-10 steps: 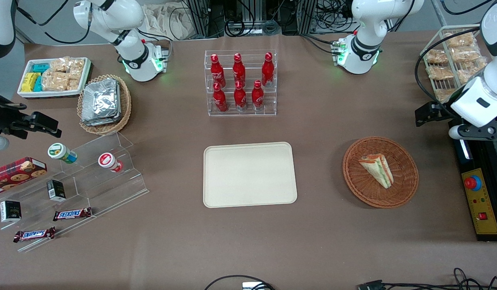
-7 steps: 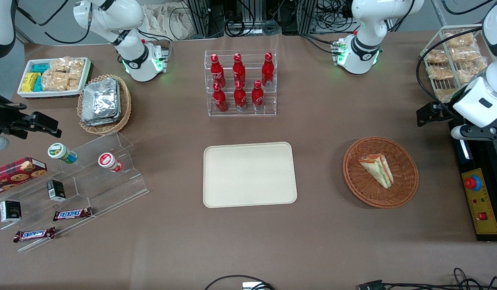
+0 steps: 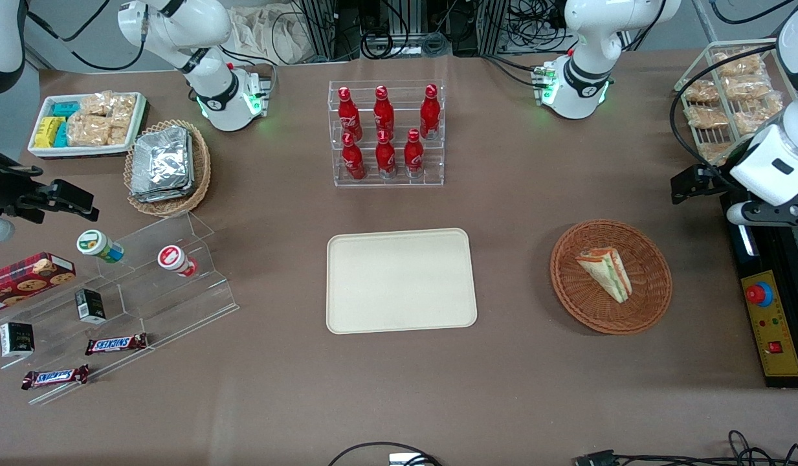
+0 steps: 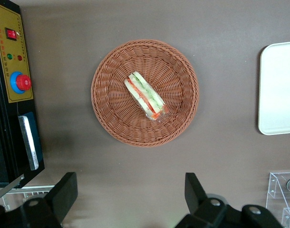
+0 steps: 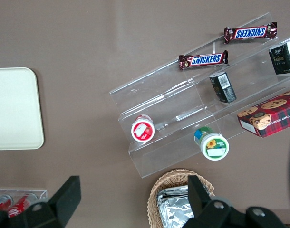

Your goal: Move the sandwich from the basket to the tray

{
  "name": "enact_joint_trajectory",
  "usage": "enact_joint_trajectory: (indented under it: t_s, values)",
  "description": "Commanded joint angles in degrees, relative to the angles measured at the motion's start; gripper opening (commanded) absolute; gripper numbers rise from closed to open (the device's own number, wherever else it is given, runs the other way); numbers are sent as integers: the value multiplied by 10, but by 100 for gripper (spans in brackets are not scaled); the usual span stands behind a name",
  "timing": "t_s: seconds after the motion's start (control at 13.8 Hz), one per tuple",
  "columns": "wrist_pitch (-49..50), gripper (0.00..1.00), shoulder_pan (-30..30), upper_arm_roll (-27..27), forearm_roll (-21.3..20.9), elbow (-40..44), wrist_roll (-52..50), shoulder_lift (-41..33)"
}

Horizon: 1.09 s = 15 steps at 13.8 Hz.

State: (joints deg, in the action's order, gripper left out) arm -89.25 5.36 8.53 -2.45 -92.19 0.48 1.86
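The sandwich [image 3: 606, 273] [image 4: 146, 95], a clear-wrapped wedge with green and orange-red filling, lies in the round reddish-brown basket [image 3: 570, 288] [image 4: 107, 111]. The cream tray [image 3: 399, 281] [image 4: 278, 90] is flat on the table beside the basket, toward the parked arm's end, with nothing on it. My gripper [image 4: 130, 195] hangs high over bare table beside the basket, apart from it and near the table's working-arm end. Its fingers [image 4: 64, 192] are spread wide and open, with nothing between them.
A black control box with a red button [image 3: 771, 323] [image 4: 16, 80] lies beside the basket at the table's end. A wire rack of snack packs [image 3: 729, 97] stands farther from the camera. A clear rack of red bottles [image 3: 386, 133] stands farther back than the tray.
The working arm's wrist has stayed in place. The sandwich, basket and tray have not moved.
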Motion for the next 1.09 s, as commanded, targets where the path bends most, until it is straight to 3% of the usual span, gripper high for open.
enact_joint_trajectory:
  t_s: [0.0,0.29,0.73,1.02]
  values:
    - [0,100,-1,0,-6,-1,-6,0]
    - [0,100,3,-2,-6,-6,-35,6]
    - [-41,100,3,1,6,-6,-250,94]
    - [-108,100,5,0,7,-18,-301,159]
